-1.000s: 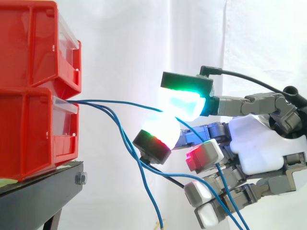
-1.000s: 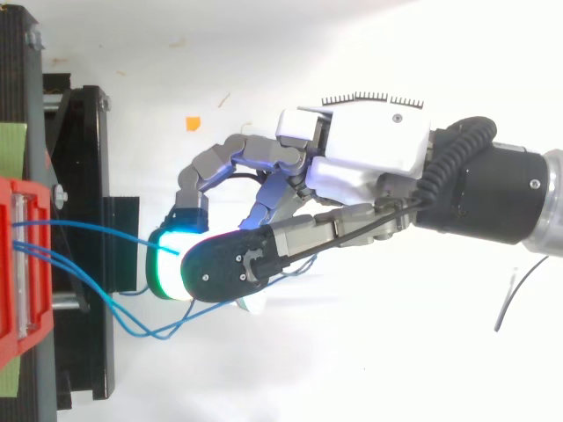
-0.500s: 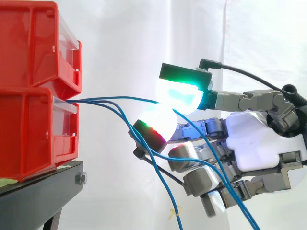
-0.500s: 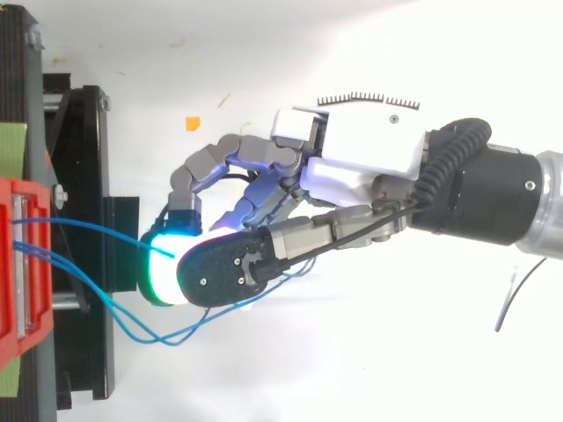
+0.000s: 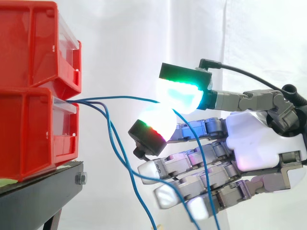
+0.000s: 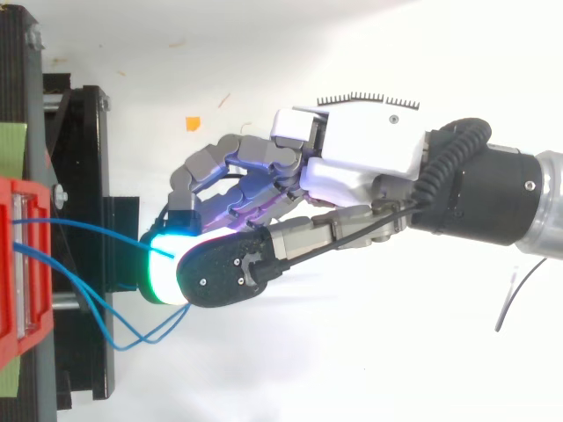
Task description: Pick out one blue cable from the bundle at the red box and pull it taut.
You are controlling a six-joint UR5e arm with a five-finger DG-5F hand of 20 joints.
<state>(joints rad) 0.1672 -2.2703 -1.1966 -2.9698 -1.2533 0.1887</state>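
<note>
Hanging nearest cam.: 2 slack blue cables (image 5: 110,136), crossing in front of fingers. Behind, pinching 1 blue cable (image 5: 124,97) btwn two glowing pads (image 5: 180,96) of hand (image 5: 259,143), other fingers nearly straight. Best bet: squeezing firmly, drawing straight away from lower red box (image 5: 33,134), avoiding slack pair. Counting: 3 blue cables, 2 boxes (upper red box (image 5: 29,43) stacked on lower), 1 black stand (image 5: 38,196); white curtain (image 5: 144,38) farthest.

From bins (image 5: 33,129) at left, cables (image 5: 120,97) reach robot hand (image 5: 259,143).
</note>
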